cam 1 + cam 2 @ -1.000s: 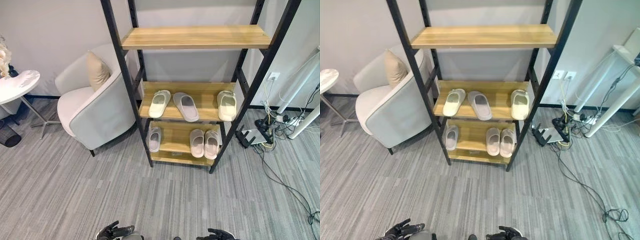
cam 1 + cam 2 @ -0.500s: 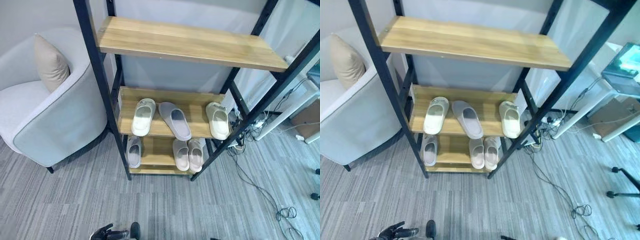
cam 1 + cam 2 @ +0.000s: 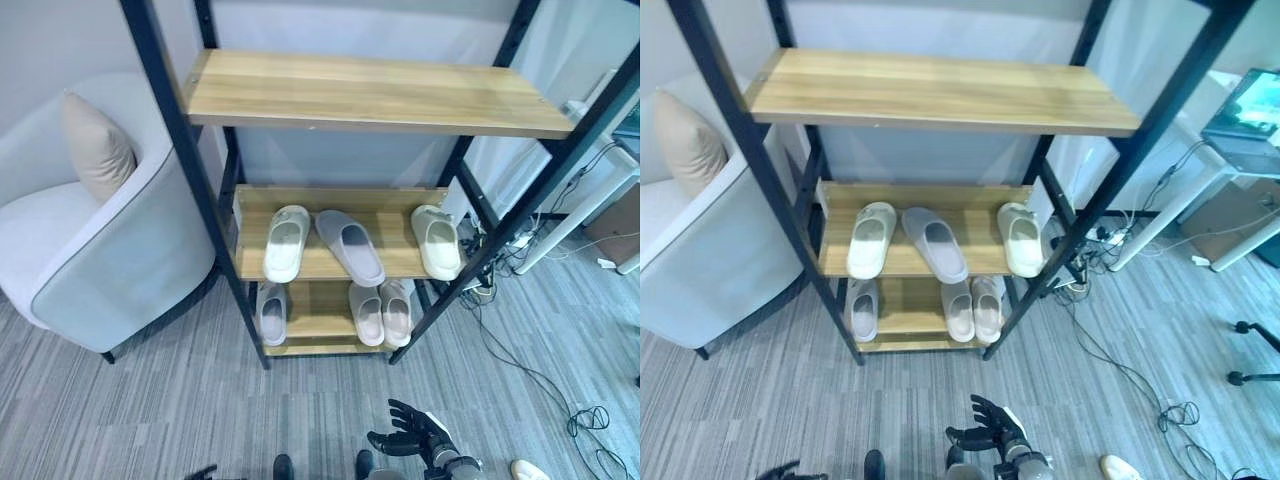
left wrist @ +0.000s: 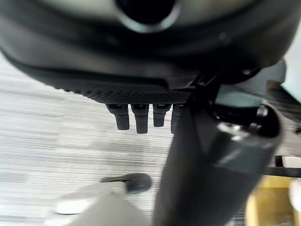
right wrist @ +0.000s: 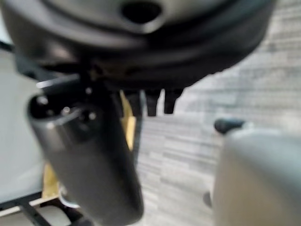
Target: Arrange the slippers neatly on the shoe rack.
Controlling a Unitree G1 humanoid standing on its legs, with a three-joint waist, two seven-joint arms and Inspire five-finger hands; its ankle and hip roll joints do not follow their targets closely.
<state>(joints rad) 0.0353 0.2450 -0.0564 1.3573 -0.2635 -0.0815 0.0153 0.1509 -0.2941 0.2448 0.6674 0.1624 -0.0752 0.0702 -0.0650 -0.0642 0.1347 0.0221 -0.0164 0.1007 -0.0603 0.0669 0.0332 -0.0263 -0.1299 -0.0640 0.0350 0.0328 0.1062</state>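
The shoe rack [image 3: 378, 93] has a black frame and wooden shelves. On its middle shelf lie a cream slipper [image 3: 286, 243] at the left, a grey slipper [image 3: 351, 247] skewed beside it, and a cream slipper [image 3: 436, 241] at the right end. The bottom shelf holds a grey slipper [image 3: 271, 312] at the left and a pale pink pair [image 3: 382, 312] side by side. My right hand [image 3: 415, 437] hovers well above the floor in front of the rack, fingers spread, holding nothing. My left hand [image 3: 785, 470] peeks in at the bottom edge, fingers [image 4: 136, 117] straight and empty.
A white armchair [image 3: 100, 250] with a beige cushion stands close against the rack's left side. Cables [image 3: 560, 390] trail over the floor right of the rack, near white desk legs [image 3: 580, 210]. A pale shoe-like thing [image 3: 527, 470] lies on the carpet at lower right.
The camera has shifted, so the whole picture moved. My right hand has risen into view with its fingers spread. The slippers lie as before.
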